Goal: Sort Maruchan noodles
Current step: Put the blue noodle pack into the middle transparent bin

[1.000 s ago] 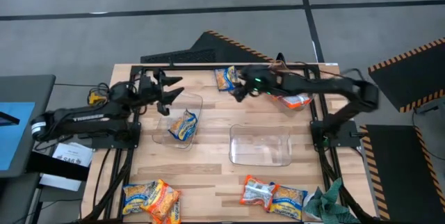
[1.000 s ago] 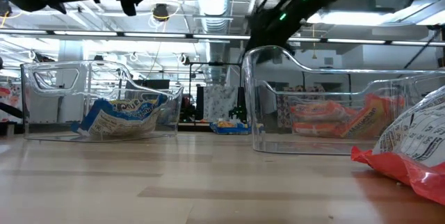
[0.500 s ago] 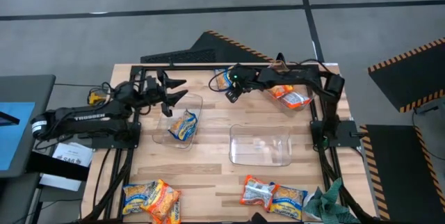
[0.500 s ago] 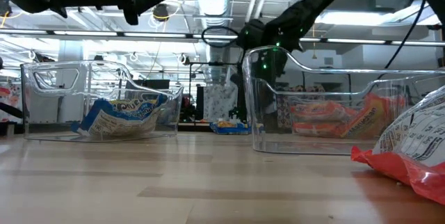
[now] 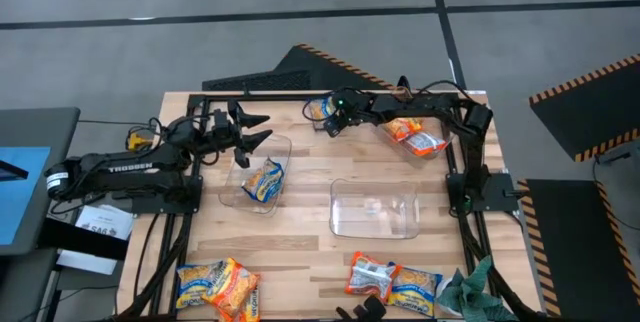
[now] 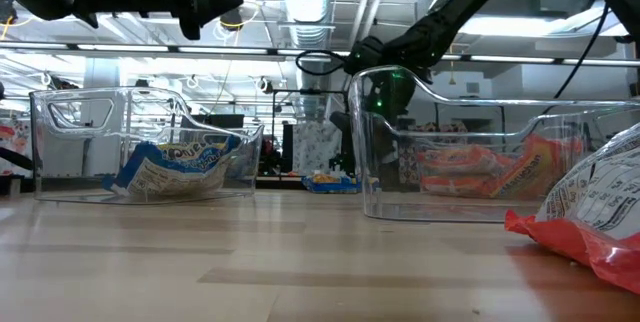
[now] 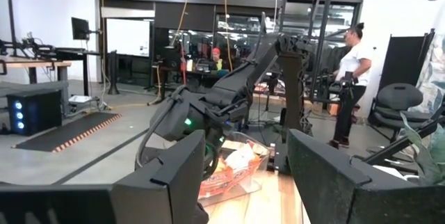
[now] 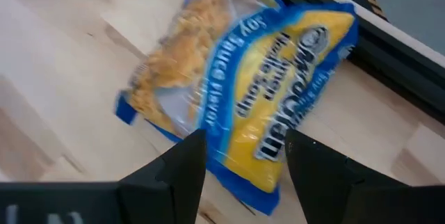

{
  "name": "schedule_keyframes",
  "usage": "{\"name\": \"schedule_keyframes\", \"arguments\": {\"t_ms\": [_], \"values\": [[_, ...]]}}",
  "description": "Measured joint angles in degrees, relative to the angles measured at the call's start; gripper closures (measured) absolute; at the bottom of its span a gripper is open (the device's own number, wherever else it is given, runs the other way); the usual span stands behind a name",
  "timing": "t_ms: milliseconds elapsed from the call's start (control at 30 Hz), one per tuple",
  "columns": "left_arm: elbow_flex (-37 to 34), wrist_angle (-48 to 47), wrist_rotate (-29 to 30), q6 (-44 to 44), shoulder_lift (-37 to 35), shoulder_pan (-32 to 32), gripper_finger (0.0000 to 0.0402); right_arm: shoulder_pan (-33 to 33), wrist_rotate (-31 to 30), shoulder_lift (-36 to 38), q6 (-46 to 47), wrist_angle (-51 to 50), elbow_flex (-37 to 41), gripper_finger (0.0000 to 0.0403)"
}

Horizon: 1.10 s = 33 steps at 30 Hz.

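Yellow-and-blue noodle packet (image 8: 243, 102) lies flat near the table's (image 5: 300, 237) far edge, long axis slanting toward that edge. Right gripper (image 5: 333, 122) hovers over it, fingers apart, empty. Left gripper (image 5: 252, 130), spread, holds nothing.

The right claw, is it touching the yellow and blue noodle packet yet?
Cannot tell. In the right wrist view the right claw is open right over the yellow and blue noodle packet, but no view plainly shows contact or a gap.

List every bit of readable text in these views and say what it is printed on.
"Maruchan": yellow-and-blue noodle packet in front of the open right gripper.
"Soy Sauce Flavor": same packet, on its blue band.
"TROSSEN": left arm, only just legible.
Print on the other packets and the paper sheet: too small to read.
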<state>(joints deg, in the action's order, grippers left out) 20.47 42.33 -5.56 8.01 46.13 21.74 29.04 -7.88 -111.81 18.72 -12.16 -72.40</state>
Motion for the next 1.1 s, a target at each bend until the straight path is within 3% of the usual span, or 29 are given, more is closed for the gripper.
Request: {"name": "schedule_keyframes", "arguments": {"t_ms": [100, 233, 267, 400, 567, 767, 1100], "values": [[0.0, -0.5, 0.06, 0.0, 0.0, 0.0, 0.0209, 0.08, 0.02, 0.0, -1.83, 0.22, 0.0, 0.0243], [0.0, -0.62, 0.22, -0.02, 0.0, -0.01, 0.0209, 0.05, 0.16, 0.0, -4.89, 0.19, 0.0, 0.037], [0.0, -0.62, 0.24, -0.06, 0.0, 0.0, 0.0209, 0.05, 0.23, 0.0, -6.11, 0.14, 0.0, 0.0384], [0.0, -0.91, 0.37, -0.33, 0.0, 0.0, 0.0209, 0.2, 1.11, 0.0, -7.7, 1.11, 1.62, 0.0389], [0.0, -1.08, 1.81, -0.33, 0.0, 0.0, 0.0209, 3.17, 9.29, -0.02, -6.89, 5.38, 5.75, 0.0396], [0.0, -1.49, 1.92, -0.31, 0.0, 0.0, 0.0209, 3.85, 9.27, -0.02, -7.93, 3.31, 7.49, 0.0396], [0.0, -1.53, 1.92, 0.13, 0.0, 0.0, 0.0209, -1.66, 7.36, 1.0, -10.23, -2.46, 7.31, 0.0395]]}}
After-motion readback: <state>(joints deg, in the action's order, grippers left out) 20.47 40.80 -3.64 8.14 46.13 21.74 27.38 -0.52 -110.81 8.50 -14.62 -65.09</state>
